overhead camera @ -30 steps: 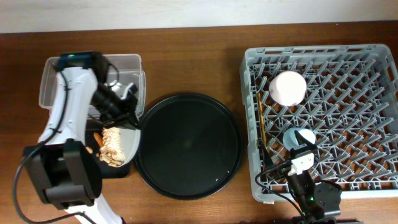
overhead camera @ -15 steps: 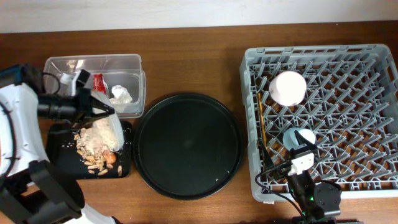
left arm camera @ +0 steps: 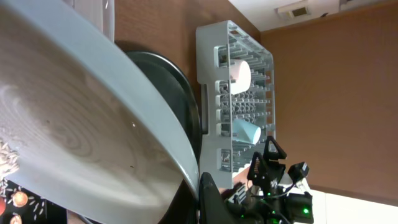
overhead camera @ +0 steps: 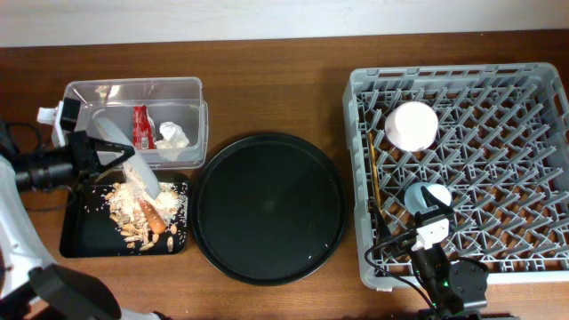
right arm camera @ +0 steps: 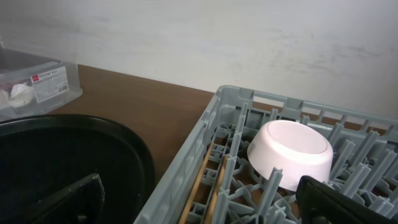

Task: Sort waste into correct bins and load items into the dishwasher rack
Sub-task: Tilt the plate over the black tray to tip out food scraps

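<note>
left gripper [overhead camera: 89,155]: arm stretched in from the left, fingers clamped on the plate's rim
plate [overhead camera: 133,169]: steeply tilted over the black tray [overhead camera: 80,236], where food scraps [overhead camera: 132,213] lie
right gripper [overhead camera: 432,220]: fingers spread, empty, at the rack's [overhead camera: 533,80] near edge

The left arm [overhead camera: 12,213] stands at the left side, its black wrist reaching level toward the right. The left gripper [overhead camera: 111,154] is clamped on the rim of a steeply tilted plate [overhead camera: 145,180]. The right arm [overhead camera: 449,283] sits folded low at the near edge, and the right gripper [overhead camera: 434,218] points away with its jaws spread wide.
</note>
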You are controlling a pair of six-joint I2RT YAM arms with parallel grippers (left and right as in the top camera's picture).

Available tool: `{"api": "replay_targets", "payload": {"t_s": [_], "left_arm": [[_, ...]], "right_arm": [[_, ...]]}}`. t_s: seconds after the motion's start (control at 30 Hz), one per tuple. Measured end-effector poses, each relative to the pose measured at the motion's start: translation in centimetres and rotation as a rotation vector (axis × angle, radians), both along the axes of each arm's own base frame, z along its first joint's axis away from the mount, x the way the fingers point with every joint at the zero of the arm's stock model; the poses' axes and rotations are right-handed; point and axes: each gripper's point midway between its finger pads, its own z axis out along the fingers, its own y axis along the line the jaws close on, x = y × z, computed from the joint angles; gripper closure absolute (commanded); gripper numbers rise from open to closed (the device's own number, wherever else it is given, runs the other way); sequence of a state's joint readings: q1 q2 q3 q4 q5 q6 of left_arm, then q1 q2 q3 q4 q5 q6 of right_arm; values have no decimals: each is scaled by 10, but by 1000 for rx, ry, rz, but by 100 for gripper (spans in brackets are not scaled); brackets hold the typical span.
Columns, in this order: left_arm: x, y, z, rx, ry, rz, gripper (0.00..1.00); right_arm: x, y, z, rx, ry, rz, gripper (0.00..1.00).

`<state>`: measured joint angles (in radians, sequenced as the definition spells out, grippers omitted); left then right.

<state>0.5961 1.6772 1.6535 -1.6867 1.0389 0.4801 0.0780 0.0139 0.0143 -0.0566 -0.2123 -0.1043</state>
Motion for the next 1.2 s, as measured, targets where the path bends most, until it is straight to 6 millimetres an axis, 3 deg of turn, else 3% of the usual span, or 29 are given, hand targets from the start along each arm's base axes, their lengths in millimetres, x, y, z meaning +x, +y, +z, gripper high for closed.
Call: {"api": "replay_targets", "payload": {"t_s": [0.1,0.5,0.73,1.2], "left_arm": [[-8,0,1,5,-8,12,100],[-27,16,-32,-58,97,97,100],[-22,20,-26,-38,-23,69,100],[-7,3,-19,-9,-171,-25,100]], "right_arm": [[0,0,0,0,0,0,2],[0,0,0,0,0,0,2],[0,0,0,0,0,0,2],[0,0,0,0,0,0,2]]}}
